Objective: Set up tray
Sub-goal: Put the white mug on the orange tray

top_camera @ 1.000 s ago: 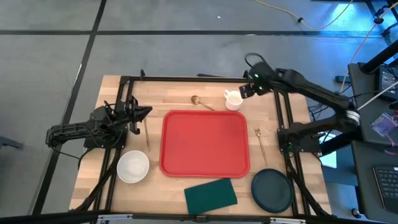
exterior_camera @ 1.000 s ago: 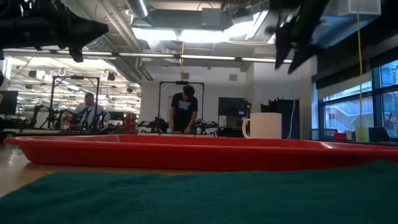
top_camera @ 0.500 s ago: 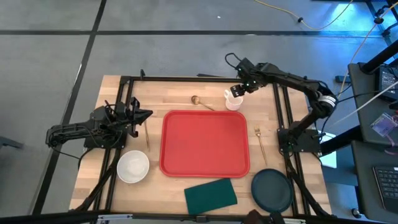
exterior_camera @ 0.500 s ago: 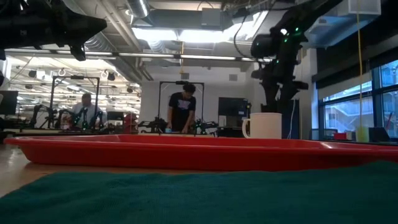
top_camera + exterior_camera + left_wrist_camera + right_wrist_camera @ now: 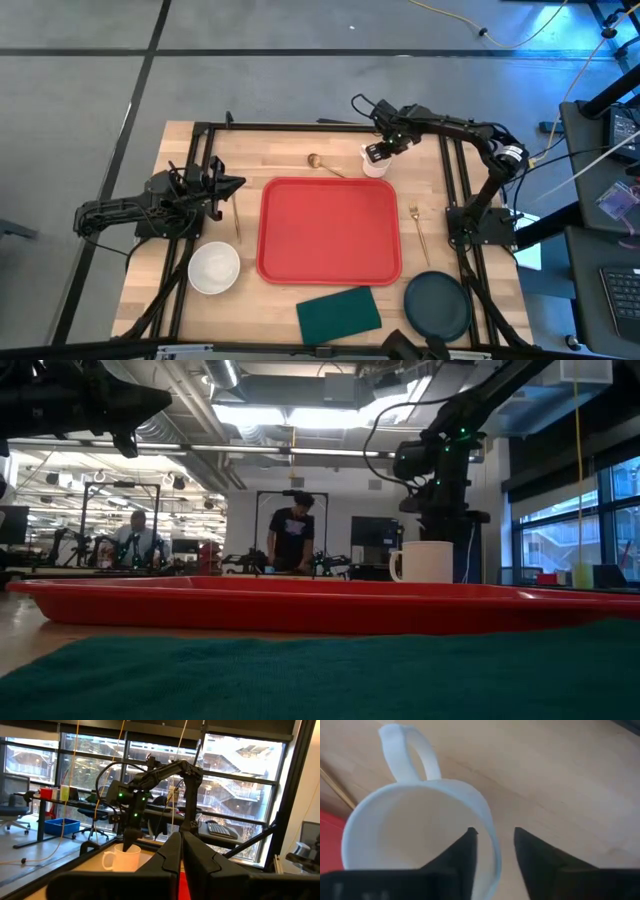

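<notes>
Right wrist view: my right jaws (image 5: 494, 847) straddle mug (image 5: 415, 840) rim, partly apart; a thin bite could tip it. Left jaws (image 5: 181, 851) together.

Glossy red plastic tray (image 5: 330, 230), wooden table (image 5: 290, 170)

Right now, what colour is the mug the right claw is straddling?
White. The mug shows best in the right wrist view, its rim between the right claw fingers.

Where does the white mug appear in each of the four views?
High view: mug behind the tray's far right corner, under the right gripper.
Low view: mug right of centre, behind the tray rim.
Left wrist view: mug bottom centre-left.
Right wrist view: mug fills the left; the fingers straddle its wall.
Shared landmark: the right gripper.
</notes>
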You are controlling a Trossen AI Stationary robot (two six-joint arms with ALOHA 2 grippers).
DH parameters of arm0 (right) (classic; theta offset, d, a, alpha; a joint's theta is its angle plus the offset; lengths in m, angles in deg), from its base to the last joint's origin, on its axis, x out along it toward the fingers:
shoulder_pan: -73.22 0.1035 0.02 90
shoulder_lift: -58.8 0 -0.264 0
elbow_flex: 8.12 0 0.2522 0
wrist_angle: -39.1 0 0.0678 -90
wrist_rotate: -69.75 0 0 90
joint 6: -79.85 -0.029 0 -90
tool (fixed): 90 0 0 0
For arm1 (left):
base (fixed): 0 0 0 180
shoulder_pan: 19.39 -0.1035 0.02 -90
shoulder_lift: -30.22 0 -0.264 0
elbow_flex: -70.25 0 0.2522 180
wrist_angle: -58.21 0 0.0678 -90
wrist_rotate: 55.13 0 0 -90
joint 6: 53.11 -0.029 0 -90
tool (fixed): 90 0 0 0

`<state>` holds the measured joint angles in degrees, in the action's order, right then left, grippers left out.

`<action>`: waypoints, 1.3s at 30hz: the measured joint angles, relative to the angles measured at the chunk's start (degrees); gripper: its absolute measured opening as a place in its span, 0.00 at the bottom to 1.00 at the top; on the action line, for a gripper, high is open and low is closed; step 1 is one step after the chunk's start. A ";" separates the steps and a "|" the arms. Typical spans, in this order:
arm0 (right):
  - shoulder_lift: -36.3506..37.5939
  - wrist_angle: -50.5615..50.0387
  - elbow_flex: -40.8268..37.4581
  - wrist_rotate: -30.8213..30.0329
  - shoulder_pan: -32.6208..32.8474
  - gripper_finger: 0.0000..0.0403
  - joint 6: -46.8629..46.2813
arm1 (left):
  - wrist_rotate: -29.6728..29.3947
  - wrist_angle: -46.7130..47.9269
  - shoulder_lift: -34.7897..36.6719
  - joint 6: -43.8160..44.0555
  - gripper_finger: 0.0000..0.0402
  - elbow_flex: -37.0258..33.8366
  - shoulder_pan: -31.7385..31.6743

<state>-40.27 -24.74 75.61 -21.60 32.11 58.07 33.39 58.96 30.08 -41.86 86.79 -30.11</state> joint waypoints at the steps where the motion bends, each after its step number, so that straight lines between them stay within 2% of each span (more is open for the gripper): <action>1: 0.00 0.20 0.00 0.00 0.00 0.23 0.06 | 0.00 0.00 0.00 0.00 0.02 0.00 0.00; 7: 0.04 1.42 0.02 -0.02 -0.04 0.03 4.08 | -0.11 0.00 0.00 0.00 0.02 0.00 0.00; 12: 1.15 0.85 1.14 -0.04 -0.04 0.02 4.11 | -0.14 0.07 0.00 0.00 0.02 0.02 0.00; 16: 3.33 0.56 6.93 0.00 -0.04 0.01 4.13 | -0.21 0.13 0.00 0.00 0.03 0.02 0.00; 22: 4.11 -2.94 22.51 1.79 2.56 0.01 8.20 | -0.24 0.13 0.00 0.00 0.03 0.02 0.00; 30: 4.16 -7.41 40.45 3.05 11.23 0.01 13.54 | -0.24 0.15 0.00 0.00 0.03 0.02 0.00; 34: 4.20 -14.56 42.99 3.13 15.72 0.01 17.03 | -0.24 0.15 0.00 0.00 0.03 0.02 0.00; 39: 4.20 -31.60 40.94 3.00 19.80 0.01 23.63 | -0.40 0.42 0.00 0.00 0.03 0.04 0.00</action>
<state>-36.07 -56.34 116.55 -18.60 51.92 81.71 32.99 59.37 30.08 -41.86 86.84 -30.11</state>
